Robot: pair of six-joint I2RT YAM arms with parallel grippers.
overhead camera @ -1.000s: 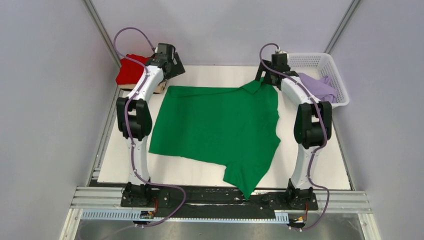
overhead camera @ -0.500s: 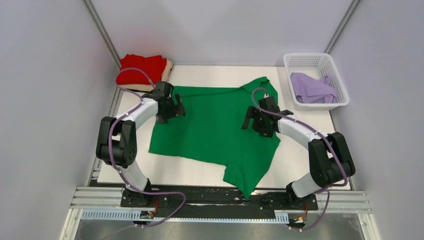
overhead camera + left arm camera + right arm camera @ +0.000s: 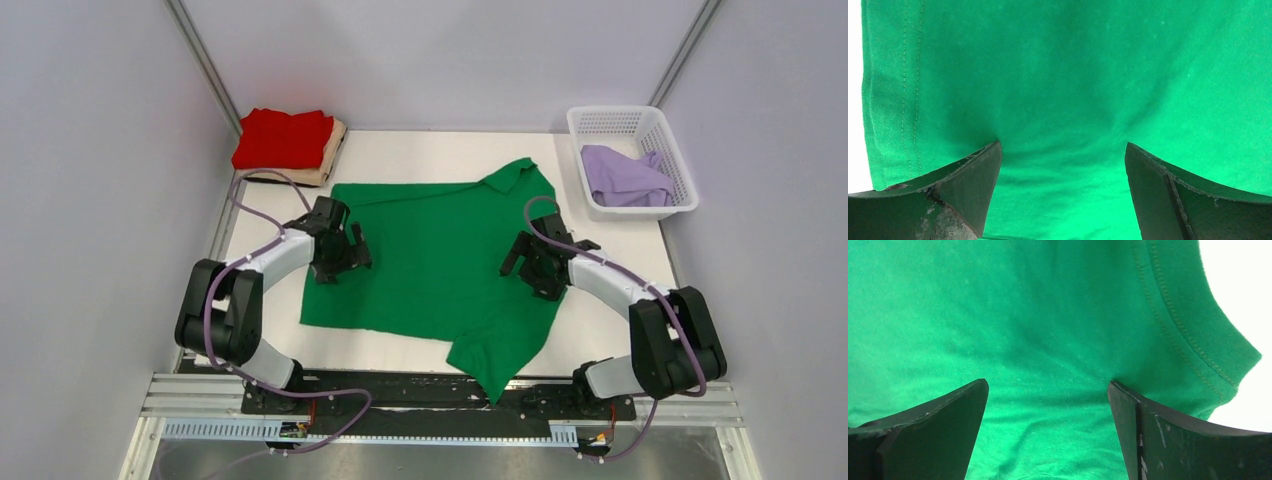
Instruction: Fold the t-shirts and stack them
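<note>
The bright green t-shirt lies spread flat across the middle of the white table, one sleeve hanging over the near edge. My left gripper is open, pressed down on the shirt near its left hem. My right gripper is open, pressed on the shirt near its right side, by a stitched hem. Cloth wrinkles between both pairs of fingertips. The red t-shirt lies folded on the tan one at the back left. The pale lavender t-shirt lies crumpled in the basket.
A white lattice basket stands at the back right corner. The white table surface shows around the green shirt. Grey walls close in on the left, right and back. A metal rail runs along the near edge.
Both arms have swept from the shirt's far edge toward me, dragging across the cloth. The shirt's far edge has slid a little toward me, still creased, and the red and tan pile is uncovered.
</note>
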